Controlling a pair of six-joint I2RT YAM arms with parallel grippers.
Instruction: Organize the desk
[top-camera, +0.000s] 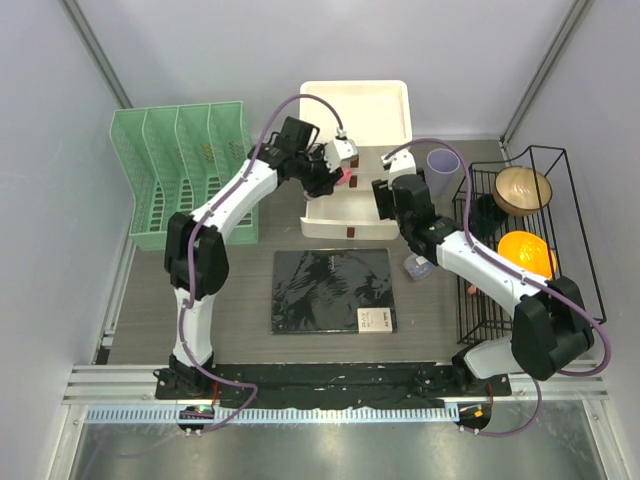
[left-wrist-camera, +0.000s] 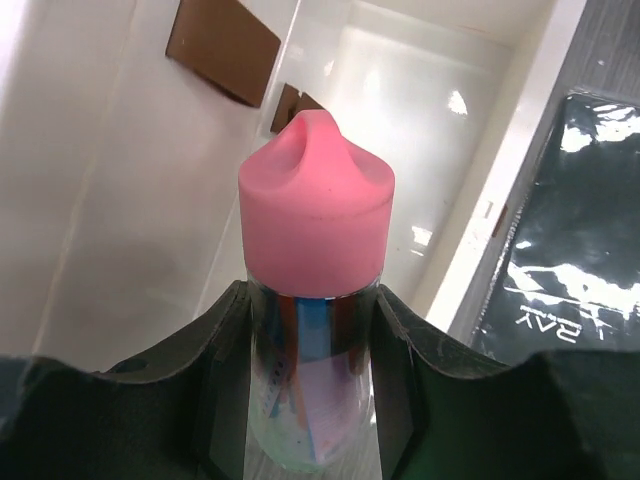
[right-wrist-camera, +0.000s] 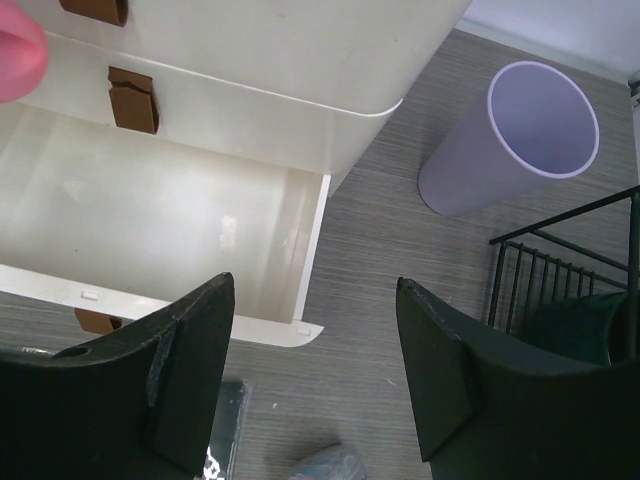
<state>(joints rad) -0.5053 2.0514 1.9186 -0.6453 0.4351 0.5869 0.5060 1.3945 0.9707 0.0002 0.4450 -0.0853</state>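
Note:
The desk (top-camera: 240, 290) is a dark wood-grain tabletop. A white drawer unit (top-camera: 355, 110) stands at the back with its lower drawer (top-camera: 345, 215) pulled open. My left gripper (top-camera: 340, 172) is shut on a small clear bottle with a pink cap (left-wrist-camera: 315, 210) and holds it above the open drawer (left-wrist-camera: 380, 150). My right gripper (top-camera: 388, 200) is open and empty, hovering by the drawer's front right corner (right-wrist-camera: 310, 335). A black notebook (top-camera: 333, 290) lies in front of the drawers. The pink cap (right-wrist-camera: 18, 50) also shows in the right wrist view.
A purple cup (top-camera: 443, 170) stands right of the drawers. A second small bottle (top-camera: 418, 266) lies on the desk under the right arm. A black wire rack (top-camera: 520, 240) at the right holds a wooden bowl (top-camera: 522, 190) and an orange bowl (top-camera: 527, 252). A green file organiser (top-camera: 185, 170) stands at the back left.

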